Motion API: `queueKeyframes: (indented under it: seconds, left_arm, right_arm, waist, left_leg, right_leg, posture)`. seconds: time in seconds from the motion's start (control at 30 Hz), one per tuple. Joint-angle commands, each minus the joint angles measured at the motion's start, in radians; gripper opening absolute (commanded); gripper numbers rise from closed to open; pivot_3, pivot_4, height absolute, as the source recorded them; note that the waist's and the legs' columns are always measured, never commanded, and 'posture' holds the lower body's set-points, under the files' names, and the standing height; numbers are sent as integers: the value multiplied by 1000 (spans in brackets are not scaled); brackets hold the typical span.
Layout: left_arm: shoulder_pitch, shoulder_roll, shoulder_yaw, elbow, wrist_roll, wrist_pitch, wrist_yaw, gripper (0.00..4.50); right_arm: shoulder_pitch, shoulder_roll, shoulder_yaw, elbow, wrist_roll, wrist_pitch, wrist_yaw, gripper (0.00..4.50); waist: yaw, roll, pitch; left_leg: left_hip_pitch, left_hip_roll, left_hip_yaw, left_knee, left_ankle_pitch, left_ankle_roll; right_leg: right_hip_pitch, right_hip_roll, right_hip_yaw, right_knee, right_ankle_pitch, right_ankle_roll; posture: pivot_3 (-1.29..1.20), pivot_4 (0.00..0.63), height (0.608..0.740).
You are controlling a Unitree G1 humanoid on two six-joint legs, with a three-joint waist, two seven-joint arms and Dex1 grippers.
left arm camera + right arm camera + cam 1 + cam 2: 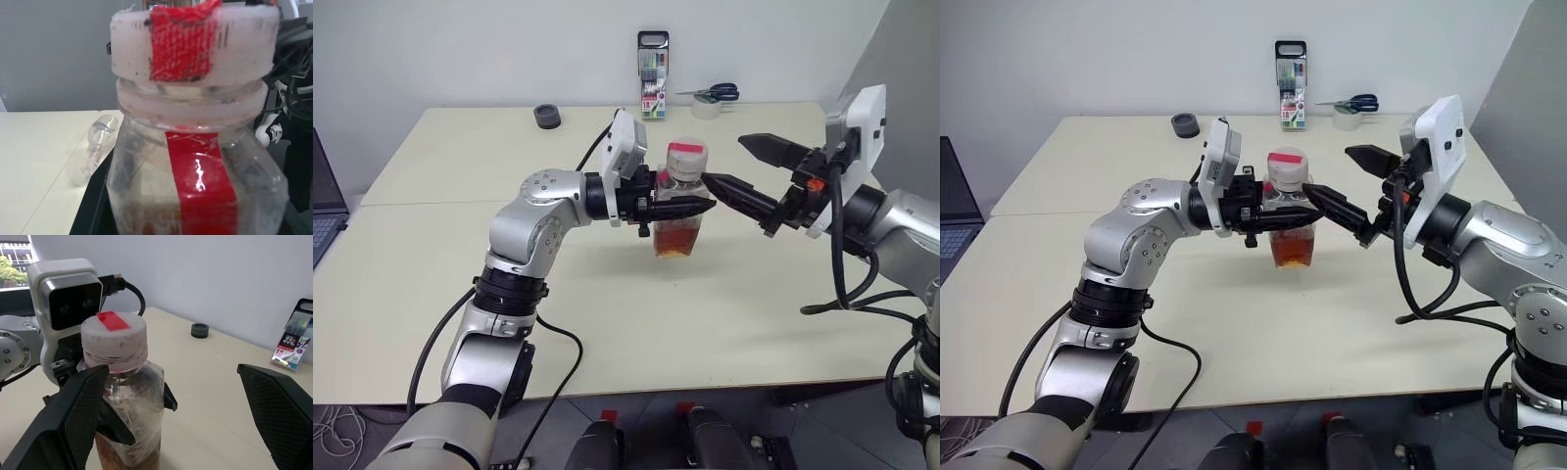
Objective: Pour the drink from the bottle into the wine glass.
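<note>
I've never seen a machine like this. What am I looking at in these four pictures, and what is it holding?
A two-armed robot stands at a cream table. Two pictures come from cameras in its head, two from cameras on its wrists. The left pincer is shut on a small clear bottle, capped, with amber drink at the bottom. The right pincer is wide open beside the cap. At the far edge lie a marker pack, scissors on a tape roll and a small dark ring.
</note>
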Motion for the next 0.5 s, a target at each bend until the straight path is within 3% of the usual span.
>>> queueKeyframes:
  seconds: [0.03,0.5]
  left_arm:
    - [-10,-4,16,-36,-7,-25,2,1767]
    - [-10,-5,17,-32,-6,-30,7,1767]
  right_arm:
    - [-16,-11,-29,-1,-14,-25,-10,4474]
    - [-44,0,-16,34,-68,-39,3,4474]
  waist:
    - [0,0,0]
    - [0,0,0]
  left_leg:
    - [0,0,0,0,0,0]
    - [0,0,0,0,0,0]
  right_leg:
    - [0,0,0,0,0,0]
    - [0,0,0,0,0,0]
  posture:
    - [0,150,740]
    - [0,150,740]
